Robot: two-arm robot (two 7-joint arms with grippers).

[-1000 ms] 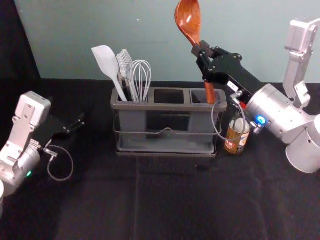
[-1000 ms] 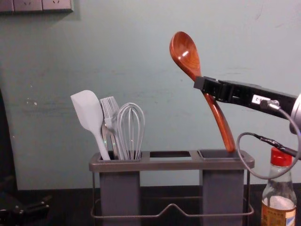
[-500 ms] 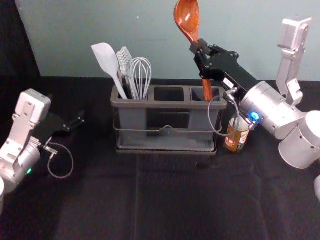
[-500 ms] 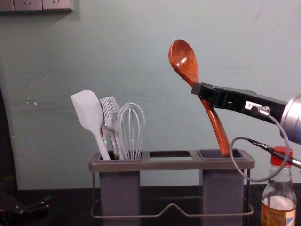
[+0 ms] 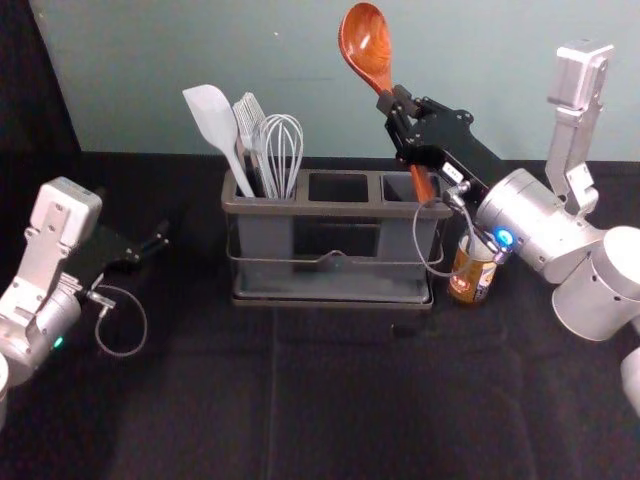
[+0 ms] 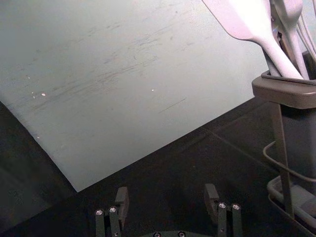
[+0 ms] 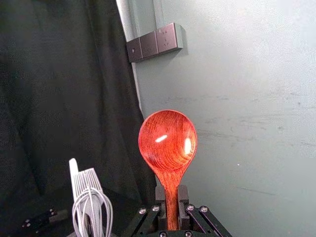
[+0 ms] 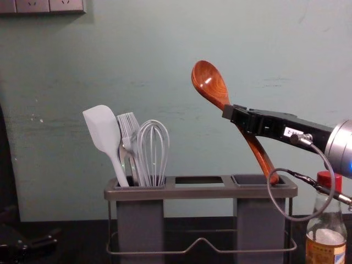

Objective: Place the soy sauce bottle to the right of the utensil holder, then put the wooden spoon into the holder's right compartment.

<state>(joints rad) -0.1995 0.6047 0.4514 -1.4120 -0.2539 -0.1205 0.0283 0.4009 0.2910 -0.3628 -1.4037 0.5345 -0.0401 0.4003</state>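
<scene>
While your left gripper (image 5: 161, 238) sits open towards the table's (image 5: 330, 400) left edge, the holder (image 5: 340, 212) stands by the back edge, a spatula (image 5: 212, 122), brush (image 5: 248, 120) and whisk (image 5: 282, 160) in its left compartment (image 5: 264, 240). Your right gripper (image 5: 392, 101) has the wooden spoon (image 8: 209, 83) clamped, lower and leaning more than a second ago, its handle end at the right compartment's (image 8: 249, 179) right-hand rim; I can't tell whether it's inside, so you'd best straighten it before lowering. Just beyond the holder's right end, the soy sauce bottle (image 5: 472, 277) is upright, so that half looks done.
</scene>
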